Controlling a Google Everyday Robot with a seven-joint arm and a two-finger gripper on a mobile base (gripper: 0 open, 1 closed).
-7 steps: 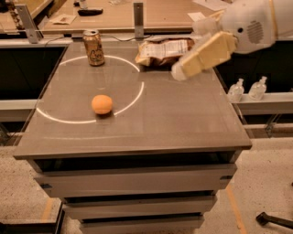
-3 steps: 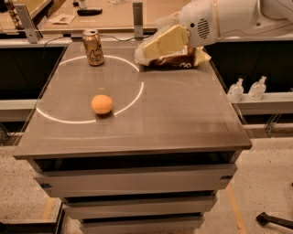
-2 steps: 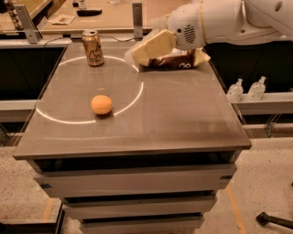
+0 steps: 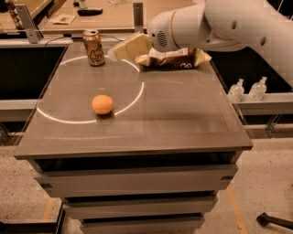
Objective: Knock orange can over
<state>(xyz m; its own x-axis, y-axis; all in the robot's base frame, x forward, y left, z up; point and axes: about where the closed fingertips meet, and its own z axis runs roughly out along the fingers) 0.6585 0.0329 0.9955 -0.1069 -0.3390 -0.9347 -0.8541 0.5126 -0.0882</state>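
The orange can (image 4: 94,47) stands upright at the far left of the grey table (image 4: 183,123), golden-orange with a silver rim and dark lettering. My gripper (image 4: 120,49) reaches in from the right on a white arm (image 4: 219,23). Its pale tip is just right of the can, at about the can's height, with a small gap between them. The gripper partly covers the left end of the snack bag behind it.
A round orange ball (image 4: 102,104) lies on the table's left middle, inside a white circle mark. A crinkled brown-and-white snack bag (image 4: 176,58) lies at the far edge. Two small clear bottles (image 4: 247,89) stand on a shelf to the right. A wooden counter (image 4: 114,13) runs behind.
My gripper has swept leftward across the far side of the table, from right of the snack bag to just beside the can. The can and ball have not moved.
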